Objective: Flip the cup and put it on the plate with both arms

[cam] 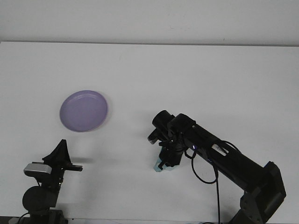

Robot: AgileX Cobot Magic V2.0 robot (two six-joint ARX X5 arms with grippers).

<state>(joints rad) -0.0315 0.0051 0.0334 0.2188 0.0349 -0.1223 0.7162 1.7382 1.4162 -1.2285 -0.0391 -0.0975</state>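
- Sitting low on the white table (196,74), near the front and right of centre, is the pale blue cup (162,164), mostly hidden under the right gripper (167,161).
- That gripper's fingers appear closed around the cup, though the dark hardware hides how it is tilted.
- Looks like thin, light plastic to me: stiff enough to pinch by the wall, but smooth, so it could slip or tip during a flip.
- Well apart, up and to the left, the purple plate (84,111) lies flat with nothing on it.
- Down at the front left corner, the left gripper (60,156) is parked holding nothing; whether its fingers are parted, I cannot tell.
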